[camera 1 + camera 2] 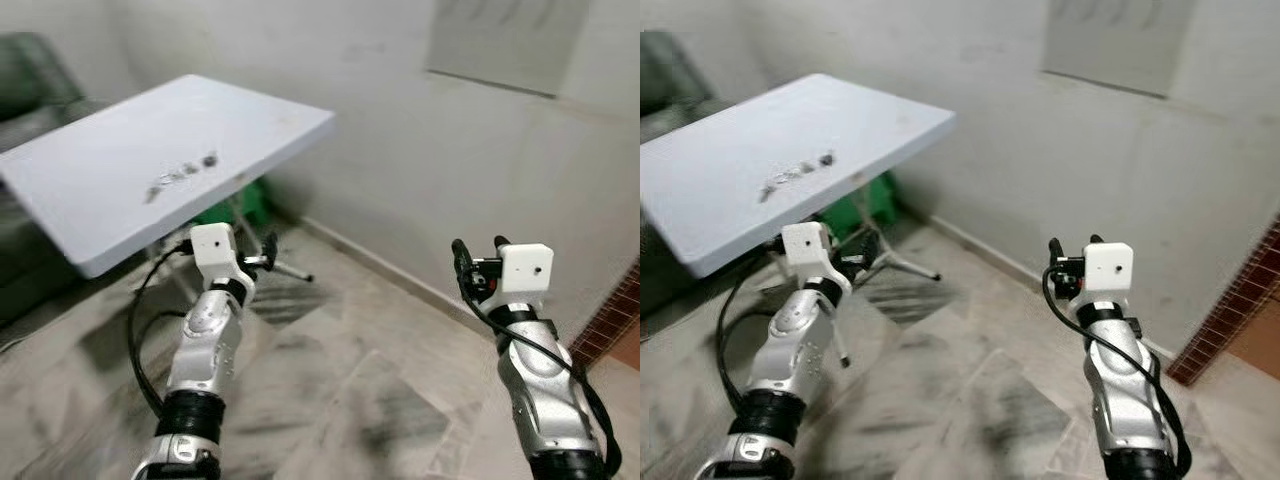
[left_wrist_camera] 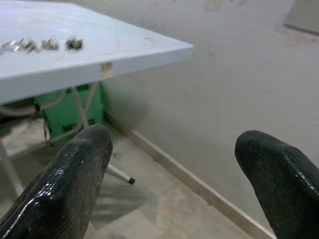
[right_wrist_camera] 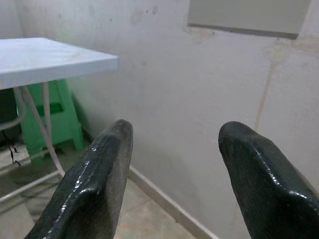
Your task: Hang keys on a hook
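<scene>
A bunch of keys [image 1: 180, 178] lies on the white folding table [image 1: 240, 120] at the left, near the middle of its top; the keys [image 2: 45, 45] also appear in the left wrist view. My left gripper [image 1: 267, 248] is raised in front of the table's near edge, open and holding nothing, with its fingers [image 2: 75, 174] spread wide. My right gripper [image 1: 478, 246] is held up at the right, facing the bare grey wall, also open and holding nothing, its fingers [image 3: 99, 174] well apart.
A green plastic stool [image 1: 245, 200] stands under the table among its white legs [image 1: 285, 266]. A dark sofa [image 1: 30, 80] is at far left. A grey panel [image 1: 500, 40] is mounted high on the wall. Red-brown tiles [image 1: 610, 320] edge the right. The marble floor lies ahead.
</scene>
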Robot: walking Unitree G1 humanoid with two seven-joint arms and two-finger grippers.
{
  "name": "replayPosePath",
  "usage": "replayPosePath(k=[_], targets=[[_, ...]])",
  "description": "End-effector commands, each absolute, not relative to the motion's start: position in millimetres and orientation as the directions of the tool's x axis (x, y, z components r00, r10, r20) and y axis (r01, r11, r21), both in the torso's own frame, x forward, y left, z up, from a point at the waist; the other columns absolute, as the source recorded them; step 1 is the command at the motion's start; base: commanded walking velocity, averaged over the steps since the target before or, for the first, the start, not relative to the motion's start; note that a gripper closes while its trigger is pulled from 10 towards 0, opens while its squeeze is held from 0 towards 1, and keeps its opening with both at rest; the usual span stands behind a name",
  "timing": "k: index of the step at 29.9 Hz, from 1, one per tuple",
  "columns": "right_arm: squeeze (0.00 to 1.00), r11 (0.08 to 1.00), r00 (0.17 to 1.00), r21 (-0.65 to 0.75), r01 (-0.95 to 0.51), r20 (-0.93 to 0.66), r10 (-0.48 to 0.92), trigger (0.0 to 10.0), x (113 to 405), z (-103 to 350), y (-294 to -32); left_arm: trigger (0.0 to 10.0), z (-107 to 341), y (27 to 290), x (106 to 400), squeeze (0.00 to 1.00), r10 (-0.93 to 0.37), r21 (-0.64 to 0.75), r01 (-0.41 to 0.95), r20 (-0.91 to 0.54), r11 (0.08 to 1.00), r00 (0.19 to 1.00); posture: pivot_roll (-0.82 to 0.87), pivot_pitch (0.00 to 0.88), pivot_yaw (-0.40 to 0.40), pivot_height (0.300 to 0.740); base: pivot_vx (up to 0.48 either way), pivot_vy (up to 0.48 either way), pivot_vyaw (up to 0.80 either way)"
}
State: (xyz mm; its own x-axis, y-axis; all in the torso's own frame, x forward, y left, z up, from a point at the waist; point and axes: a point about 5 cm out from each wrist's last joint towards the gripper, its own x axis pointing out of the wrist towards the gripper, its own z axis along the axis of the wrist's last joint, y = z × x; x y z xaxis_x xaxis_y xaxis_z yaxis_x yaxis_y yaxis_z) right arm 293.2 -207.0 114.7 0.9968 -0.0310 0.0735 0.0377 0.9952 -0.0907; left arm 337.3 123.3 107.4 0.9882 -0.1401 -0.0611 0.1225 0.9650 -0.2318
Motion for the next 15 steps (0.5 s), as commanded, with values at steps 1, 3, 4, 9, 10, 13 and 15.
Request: replayPosePath(k=[1,3,4,9,10,13,15], targets=[[0.0,0.997,0.996,-0.079,0.014,0.087,-0.008,10.0,296.3,119.4,-198.9,10.0,111.7,135.3,339.4,0.0,-0.11,-0.215,0.095,-0.057,0.972,0.992,-0.1,0.0,0.036,0.74,0.0,0.0,0.8],[0.0,0.997,0.996,-0.08,0.015,0.086,-0.008,10.0,296.4,119.5,-199.0,10.0,111.8,135.5,339.5,0.0,-0.11,-0.215,0.095,-0.057,0.972,0.992,-0.1,0.0,0.036,0.74,0.0,0.0,0.8],[0.0,0.997,0.996,-0.08,0.016,0.085,-0.009,10.0,296.3,119.4,-199.3,10.0,111.8,135.7,339.5,0.0,-0.11,-0.215,0.095,-0.057,0.972,0.992,-0.11,0.0,0.035,0.74,0.0,0.0,0.8],[0.0,0.997,0.996,-0.081,0.016,0.084,-0.009,10.0,295.9,119.4,-199.7,10.0,113.2,135.7,339.5,0.0,-0.114,-0.206,0.102,-0.048,0.973,0.992,-0.1,0.0,0.035,0.74,0.0,0.0,0.8],[0.0,0.997,0.996,-0.081,0.016,0.084,-0.009,10.0,295.8,119.3,-199.8,10.0,113.5,135.4,339.4,0.0,-0.117,-0.202,0.106,-0.044,0.974,0.992,-0.11,0.0,0.035,0.74,0.0,0.0,0.8],[0.0,0.997,0.996,-0.081,0.017,0.084,-0.01,10.0,295.6,119.3,-199.8,10.0,115.1,135.4,339.2,0.0,-0.121,-0.191,0.113,-0.031,0.975,0.992,-0.11,0.0,0.037,0.74,0.0,0.0,0.8],[0.0,0.997,0.996,-0.082,0.017,0.084,-0.01,10.0,295.6,119.5,-199.6,10.0,116.1,135.7,339.2,0.0,-0.121,-0.186,0.115,-0.022,0.976,0.992,-0.1,0.0,0.038,0.74,0.0,0.0,0.8]])
